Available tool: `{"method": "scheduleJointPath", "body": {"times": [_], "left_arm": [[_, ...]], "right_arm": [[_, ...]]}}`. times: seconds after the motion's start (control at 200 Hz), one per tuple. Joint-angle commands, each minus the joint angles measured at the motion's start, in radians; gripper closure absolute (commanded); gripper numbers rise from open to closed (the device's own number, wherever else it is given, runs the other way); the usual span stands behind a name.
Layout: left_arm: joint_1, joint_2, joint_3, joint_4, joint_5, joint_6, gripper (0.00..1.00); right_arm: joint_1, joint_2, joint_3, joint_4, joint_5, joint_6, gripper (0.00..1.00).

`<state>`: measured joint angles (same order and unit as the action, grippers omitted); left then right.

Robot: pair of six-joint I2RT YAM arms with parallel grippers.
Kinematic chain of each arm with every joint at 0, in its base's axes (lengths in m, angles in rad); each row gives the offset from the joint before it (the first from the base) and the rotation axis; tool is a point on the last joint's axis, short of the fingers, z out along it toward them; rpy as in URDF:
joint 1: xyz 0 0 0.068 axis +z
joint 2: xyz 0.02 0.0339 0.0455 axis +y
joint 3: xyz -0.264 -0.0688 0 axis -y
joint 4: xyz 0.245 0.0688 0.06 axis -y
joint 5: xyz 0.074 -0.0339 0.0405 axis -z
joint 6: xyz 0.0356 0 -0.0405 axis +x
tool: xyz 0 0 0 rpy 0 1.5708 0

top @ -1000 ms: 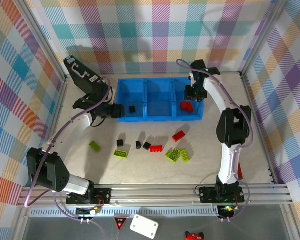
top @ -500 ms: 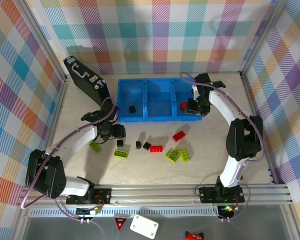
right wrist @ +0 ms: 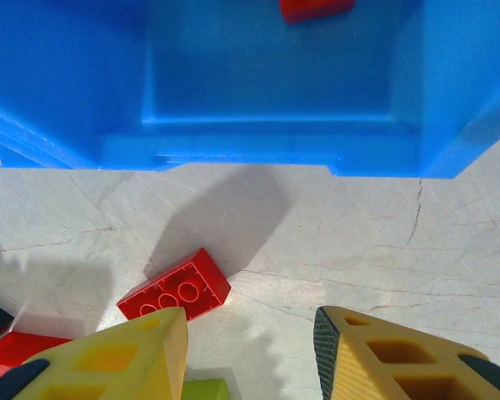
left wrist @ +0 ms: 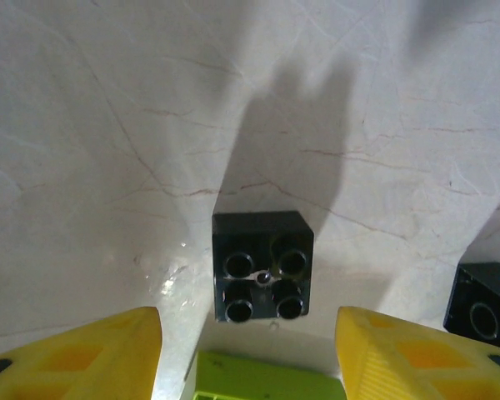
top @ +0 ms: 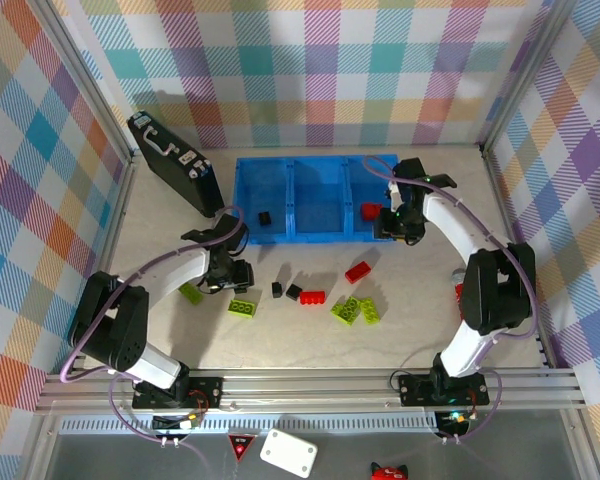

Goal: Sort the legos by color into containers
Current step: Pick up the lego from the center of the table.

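The blue containers (top: pixel 315 165) stand in a row at the back. The left one holds a black lego (top: pixel 265 217), the right one two red legos (top: pixel 370 211). My left gripper (top: pixel 237 274) is low over the table and open. A black four-hole lego (left wrist: pixel 262 277) lies just ahead of its yellow fingers (left wrist: pixel 83 354), with a lime lego (left wrist: pixel 267 385) below it. My right gripper (top: pixel 399 226) hovers open at the right container's front wall (right wrist: pixel 275 137) with nothing between its fingers (right wrist: pixel 117 358). A red lego (right wrist: pixel 175 290) lies on the table below it.
Loose legos lie mid-table: lime (top: pixel 190 293), lime (top: pixel 243 306), black (top: pixel 277 289), black (top: pixel 294 292), red (top: pixel 312 298), red (top: pixel 357 271), and a lime pair (top: pixel 355 311). A black case (top: pixel 175 165) leans at the back left. Patterned walls close in three sides.
My left gripper has swung from the tray's left container down to the table over a black lego. My right gripper has drawn back from the right container toward its front wall.
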<state>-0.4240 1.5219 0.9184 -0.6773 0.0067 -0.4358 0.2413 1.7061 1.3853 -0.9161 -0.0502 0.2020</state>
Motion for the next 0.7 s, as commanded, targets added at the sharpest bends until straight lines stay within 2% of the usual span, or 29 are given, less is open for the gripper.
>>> {"method": "scheduleJointPath", "body": {"times": [0.0, 0.25, 0.695], "left_arm": [[-0.021, 0.026, -0.018, 0.028, -0.007, -0.023, 0.43], [-0.025, 0.072, -0.027, 0.050, -0.037, -0.027, 0.46], [-0.042, 0.098, 0.020, 0.025, -0.048, -0.008, 0.65]], "right_arm": [[0.003, -0.038, -0.009, 0.001, -0.018, 0.015, 0.54], [0.004, -0.057, -0.013, -0.013, -0.011, 0.018, 0.54], [0.006, -0.090, -0.034, -0.020, -0.008, 0.024, 0.54]]}}
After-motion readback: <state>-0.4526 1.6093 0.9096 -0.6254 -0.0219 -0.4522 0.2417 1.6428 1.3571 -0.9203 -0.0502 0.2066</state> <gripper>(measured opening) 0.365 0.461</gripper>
